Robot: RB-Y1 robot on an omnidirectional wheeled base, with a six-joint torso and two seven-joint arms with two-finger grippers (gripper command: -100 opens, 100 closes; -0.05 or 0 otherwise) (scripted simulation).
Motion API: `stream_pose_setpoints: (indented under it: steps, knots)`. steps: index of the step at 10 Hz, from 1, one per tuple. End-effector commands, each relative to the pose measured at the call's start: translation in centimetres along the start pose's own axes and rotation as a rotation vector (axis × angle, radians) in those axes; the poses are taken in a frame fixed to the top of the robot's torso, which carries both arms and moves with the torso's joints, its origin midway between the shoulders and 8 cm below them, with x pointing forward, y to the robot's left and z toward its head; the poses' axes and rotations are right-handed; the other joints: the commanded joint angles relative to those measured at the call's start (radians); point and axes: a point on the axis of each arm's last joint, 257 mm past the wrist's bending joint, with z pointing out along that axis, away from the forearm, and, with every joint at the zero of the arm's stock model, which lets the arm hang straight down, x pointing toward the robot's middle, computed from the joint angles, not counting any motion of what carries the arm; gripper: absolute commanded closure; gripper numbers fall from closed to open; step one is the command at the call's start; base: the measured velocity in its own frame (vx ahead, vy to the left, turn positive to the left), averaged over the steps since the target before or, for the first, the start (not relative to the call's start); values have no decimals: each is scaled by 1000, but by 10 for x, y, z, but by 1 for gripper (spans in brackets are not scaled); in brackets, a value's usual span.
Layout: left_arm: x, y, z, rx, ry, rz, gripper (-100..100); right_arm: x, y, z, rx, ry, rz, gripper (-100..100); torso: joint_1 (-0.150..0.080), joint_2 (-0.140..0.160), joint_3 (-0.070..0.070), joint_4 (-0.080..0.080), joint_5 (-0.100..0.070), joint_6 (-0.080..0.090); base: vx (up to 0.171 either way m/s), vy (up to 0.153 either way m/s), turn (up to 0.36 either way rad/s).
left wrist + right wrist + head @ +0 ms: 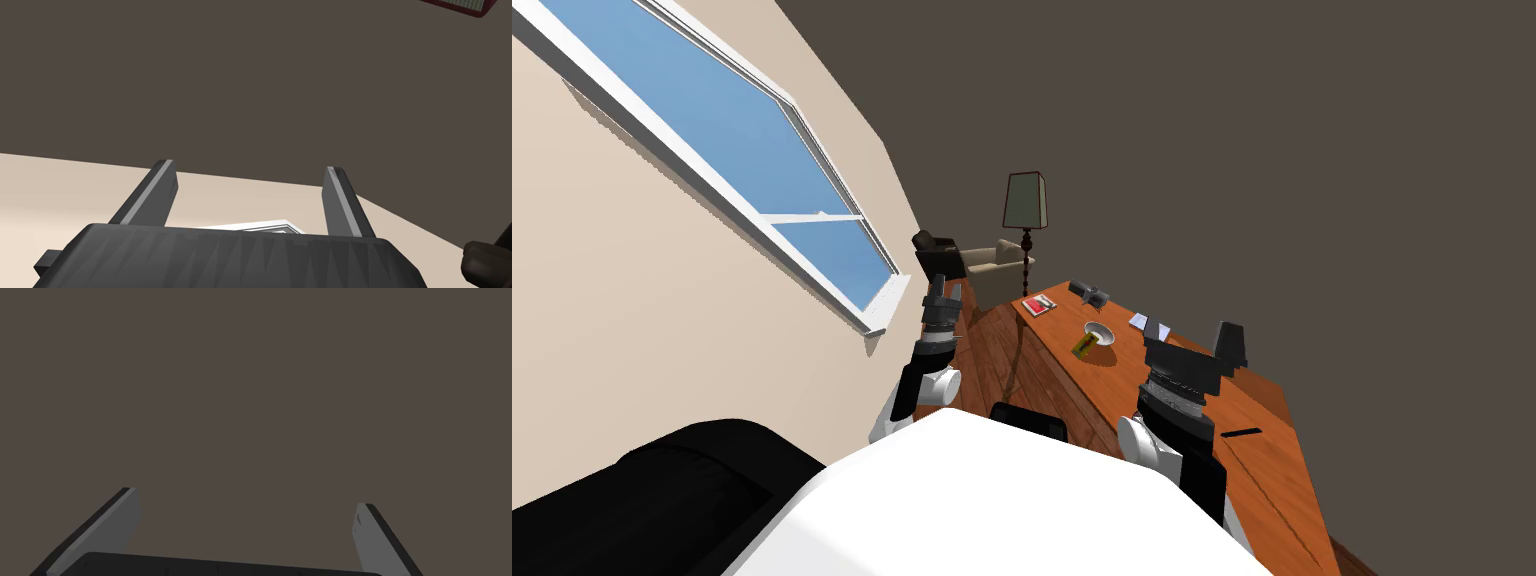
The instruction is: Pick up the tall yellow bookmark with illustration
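On the wooden desk (pixel 1212 440), a small yellow bookmark (pixel 1085 346) leans against the near rim of a white dish (pixel 1102 332). My right gripper (pixel 1202 355) hovers over the desk, nearer to me than the bookmark and to its right. In the right wrist view its fingers (pixel 95 528) stand wide apart, open, with nothing between them. My left gripper (pixel 937 290) is raised beside the window wall, left of the desk and away from the bookmark. It is open and empty in the left wrist view (pixel 250 172).
Also on the desk are a red book (pixel 1039 305), a dark object (pixel 1089 292), pale papers (pixel 1150 325) and a black block (pixel 1230 345). A floor lamp (pixel 1026 200) and a beige armchair (pixel 992 265) stand beyond it. A black armchair (pixel 662 500) is beside the beige one.
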Motion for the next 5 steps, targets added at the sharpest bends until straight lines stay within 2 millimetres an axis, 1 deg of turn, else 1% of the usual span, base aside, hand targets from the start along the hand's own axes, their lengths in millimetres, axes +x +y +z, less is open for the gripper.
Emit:
stream_pose_setpoints:
  steps: [1, 3, 5]
  knots:
    - [0, 0, 0, 0, 0, 0, 0, -5, -16, -1, 44, 10, 26, -100, 0, 0, 0, 0, 0, 0, 13, 15, 53]
    - [0, 0, 0, 0, 0, 0, 0, -12, -37, -3, 104, 15, 62, -100, 1, -2, -1, 0, 0, 0, 30, 29, 73]
    - [0, 0, 0, 0, 0, 0, 0, -24, -64, -4, 177, 16, 107, -100, 2, -3, -1, -1, 0, 0, 37, 31, 63]
